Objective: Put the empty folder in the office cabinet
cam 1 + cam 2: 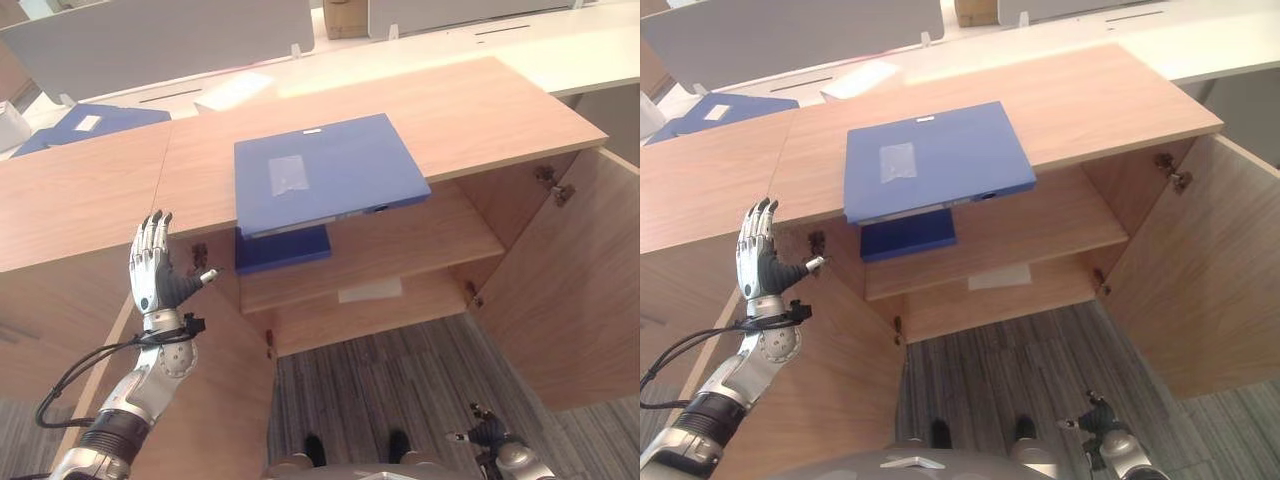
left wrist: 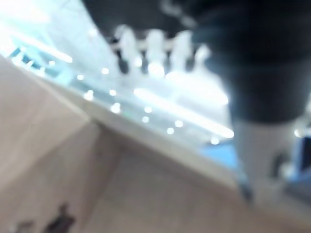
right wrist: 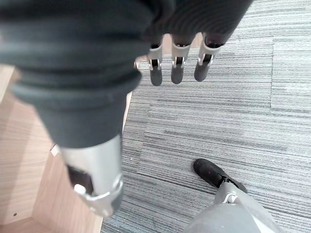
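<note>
The left hand (image 1: 150, 270) is raised in front of the cabinet's left side, fingers straight and together, thumb out to the side, grasping nothing. It sits just beside the top edge of the open left door (image 1: 215, 390), close to a hinge (image 1: 200, 255) on the cabinet wall. The right hand (image 1: 1098, 418) hangs low over the grey carpet (image 1: 400, 385), near the bottom edge of the open right door (image 1: 570, 290); in the right wrist view its fingers (image 3: 177, 65) point down, relaxed and empty.

The folder (image 1: 325, 172), blue with a pale label, lies flat on the cabinet top (image 1: 480, 110), its front edge overhanging the top's front edge above the open compartment. Under it, a second blue folder (image 1: 283, 250) lies at the left end of the upper shelf (image 1: 400, 245). A white sheet (image 1: 370, 290) lies on the lower shelf. Another blue folder (image 1: 85, 125) rests on the desk beyond the cabinet's back left corner.
</note>
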Robot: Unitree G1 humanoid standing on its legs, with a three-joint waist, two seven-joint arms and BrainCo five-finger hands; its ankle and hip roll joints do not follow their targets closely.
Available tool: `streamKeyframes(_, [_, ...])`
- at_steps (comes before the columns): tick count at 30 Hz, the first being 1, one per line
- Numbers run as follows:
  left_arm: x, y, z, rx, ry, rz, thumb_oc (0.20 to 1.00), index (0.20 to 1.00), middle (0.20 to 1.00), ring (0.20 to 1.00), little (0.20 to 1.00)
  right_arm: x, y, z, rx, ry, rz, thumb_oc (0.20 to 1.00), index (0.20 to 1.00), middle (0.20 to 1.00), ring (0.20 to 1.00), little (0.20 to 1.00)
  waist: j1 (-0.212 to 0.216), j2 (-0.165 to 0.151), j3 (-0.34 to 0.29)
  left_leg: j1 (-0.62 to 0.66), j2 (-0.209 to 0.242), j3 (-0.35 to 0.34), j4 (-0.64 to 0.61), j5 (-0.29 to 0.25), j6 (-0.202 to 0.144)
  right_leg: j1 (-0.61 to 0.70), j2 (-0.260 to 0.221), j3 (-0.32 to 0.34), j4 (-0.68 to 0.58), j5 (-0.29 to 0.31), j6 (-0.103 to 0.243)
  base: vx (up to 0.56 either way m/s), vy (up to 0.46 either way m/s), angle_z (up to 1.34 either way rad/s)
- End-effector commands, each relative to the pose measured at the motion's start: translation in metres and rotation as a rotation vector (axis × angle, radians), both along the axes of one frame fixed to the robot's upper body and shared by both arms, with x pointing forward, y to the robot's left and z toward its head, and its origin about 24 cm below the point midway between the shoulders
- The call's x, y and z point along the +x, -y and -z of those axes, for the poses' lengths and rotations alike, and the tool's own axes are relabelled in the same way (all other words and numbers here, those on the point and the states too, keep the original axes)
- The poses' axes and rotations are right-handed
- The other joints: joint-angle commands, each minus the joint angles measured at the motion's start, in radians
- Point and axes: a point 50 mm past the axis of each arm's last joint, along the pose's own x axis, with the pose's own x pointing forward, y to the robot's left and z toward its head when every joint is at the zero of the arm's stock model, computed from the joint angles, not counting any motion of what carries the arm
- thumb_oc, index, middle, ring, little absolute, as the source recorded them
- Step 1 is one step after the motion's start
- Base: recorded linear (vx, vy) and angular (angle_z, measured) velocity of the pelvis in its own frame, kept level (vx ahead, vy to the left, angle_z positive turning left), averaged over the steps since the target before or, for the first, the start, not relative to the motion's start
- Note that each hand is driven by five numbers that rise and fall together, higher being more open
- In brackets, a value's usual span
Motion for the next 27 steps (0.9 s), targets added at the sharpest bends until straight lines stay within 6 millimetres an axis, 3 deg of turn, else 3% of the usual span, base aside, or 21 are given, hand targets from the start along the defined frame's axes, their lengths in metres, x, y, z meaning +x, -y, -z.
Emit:
streamKeyframes(1, [0.019, -0.005, -0.031, 0.139, 0.127, 0.017, 1.000, 1.000, 1.000, 1.000, 1.000, 0.016, -0.008, -0.003, -0.003, 0.047, -0.042, 1.000, 1.000, 1.000, 1.000, 1.000, -0.012, -0.049, -0.039, -0.031, 0.038, -0.015, 0.062, -0.097, -0.026, 0.037, -0.006, 0.020, 0.004, -0.115, 0.021, 0.02, 0.018, -0.04])
streamKeyframes(4, [0.020, 0.006, -0.036, 0.247, 0.171, 0.079, 1.000, 1.000, 1.000, 1.000, 1.000, 0.015, -0.008, -0.003, -0.004, 0.044, -0.044, 1.000, 1.000, 1.000, 1.000, 1.000, -0.017, -0.049, -0.041, -0.019, 0.037, -0.012, 0.056, -0.103, -0.024, 0.038, -0.003, 0.028, 0.004, -0.115, 0.024, 0.01, 0.010, -0.03])
streamKeyframes(14, [0.022, 0.034, -0.044, 0.352, 0.283, 0.208, 1.000, 1.000, 1.000, 1.000, 1.000, 0.016, -0.009, -0.002, 0.000, 0.044, -0.036, 1.000, 1.000, 1.000, 1.000, 1.000, -0.025, -0.050, -0.041, -0.009, 0.035, -0.005, 0.055, -0.116, -0.020, 0.036, 0.001, 0.040, 0.004, -0.113, 0.027, 0.00, 0.001, -0.02])
streamKeyframes(27, [0.027, 0.061, -0.033, 0.435, 0.288, 0.280, 1.000, 1.000, 1.000, 1.000, 1.000, 0.020, -0.013, -0.002, 0.013, 0.047, -0.033, 1.000, 1.000, 1.000, 1.000, 1.000, -0.048, -0.051, -0.050, 0.007, 0.032, 0.008, 0.049, -0.124, -0.015, 0.037, 0.008, 0.060, 0.004, -0.110, 0.032, 0.00, 0.000, -0.02])
